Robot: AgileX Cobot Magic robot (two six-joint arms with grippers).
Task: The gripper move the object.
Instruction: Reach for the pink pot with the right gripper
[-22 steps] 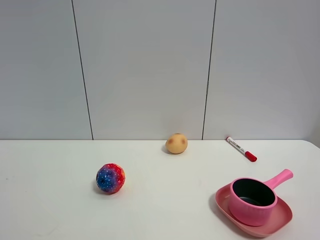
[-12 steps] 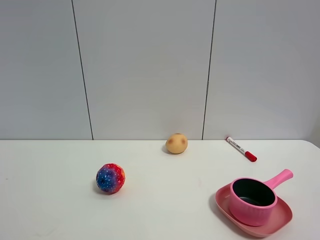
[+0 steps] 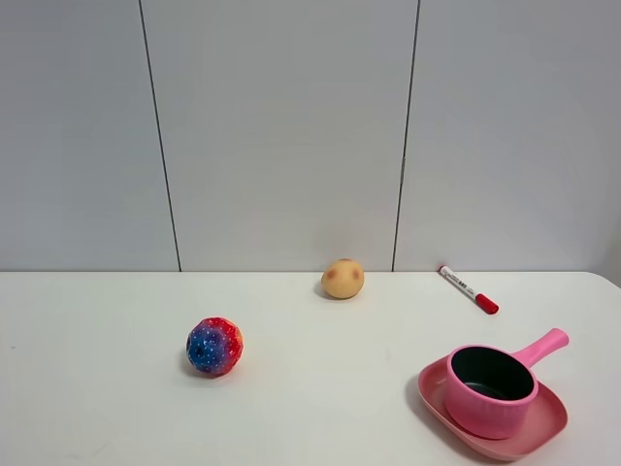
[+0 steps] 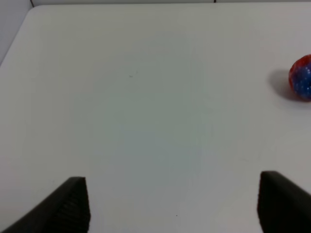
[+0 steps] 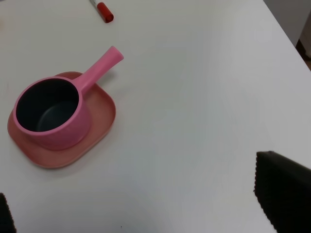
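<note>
The object, a small pink saucepan (image 3: 490, 390) with a dark inside and a straight handle, stands on a flat pink plate (image 3: 545, 427) at the front right of the white table. In the right wrist view the saucepan (image 5: 48, 114) sits on that plate (image 5: 101, 119), some way ahead of my right gripper (image 5: 146, 206). That gripper is open, its black fingers (image 5: 284, 194) wide apart over bare table. My left gripper (image 4: 175, 206) is open too, with nothing between its fingers (image 4: 68, 206). Neither arm shows in the exterior high view.
A multicoloured ball (image 3: 214, 346) lies left of centre and also shows in the left wrist view (image 4: 301, 77). A tan round toy (image 3: 343, 279) sits by the back wall. A red-capped marker (image 3: 469, 288) lies behind the saucepan. The table's right edge (image 5: 284, 29) is close.
</note>
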